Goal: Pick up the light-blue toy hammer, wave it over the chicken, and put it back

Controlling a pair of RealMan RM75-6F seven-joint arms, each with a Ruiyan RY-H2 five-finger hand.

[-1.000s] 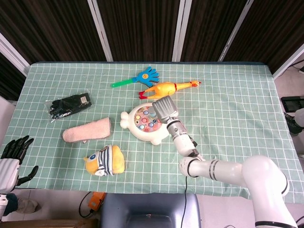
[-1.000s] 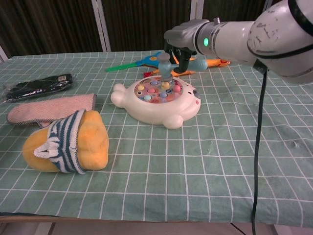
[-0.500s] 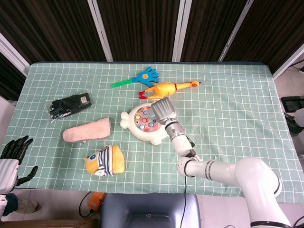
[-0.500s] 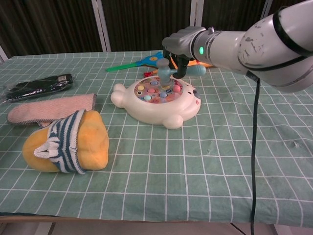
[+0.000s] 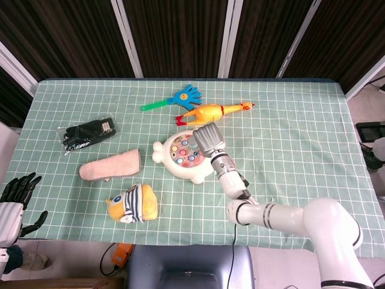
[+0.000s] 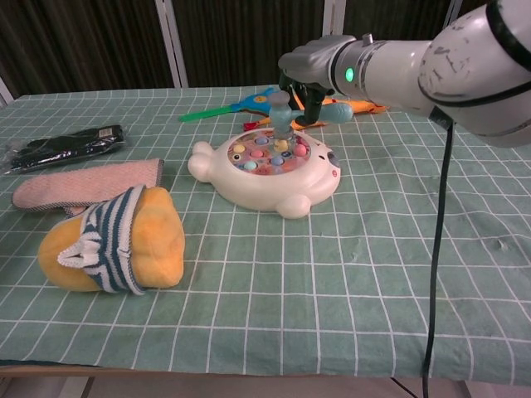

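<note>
My right hand (image 6: 319, 70) grips the light-blue toy hammer (image 6: 280, 109) and holds it just above the back of the white whack-a-mole toy (image 6: 270, 178). The hammer head points down and the handle end sticks out to the right. From the head view the right hand (image 5: 209, 138) covers the hammer. The yellow rubber chicken (image 5: 213, 111) lies flat just beyond the hand. The arm largely hides the chicken (image 6: 367, 105) in the chest view. My left hand (image 5: 15, 195) hangs off the table's front left corner, holding nothing, fingers spread.
A blue hand-shaped clapper (image 5: 180, 96) lies beside the chicken. Black gloves (image 5: 89, 133), a pink towel (image 5: 111, 165) and a yellow striped plush (image 5: 133, 203) occupy the left half. A black cable (image 6: 436, 249) hangs from the right arm.
The right hand, still gripping the hammer, shifted slightly left and then back right. The left hand stayed put.
</note>
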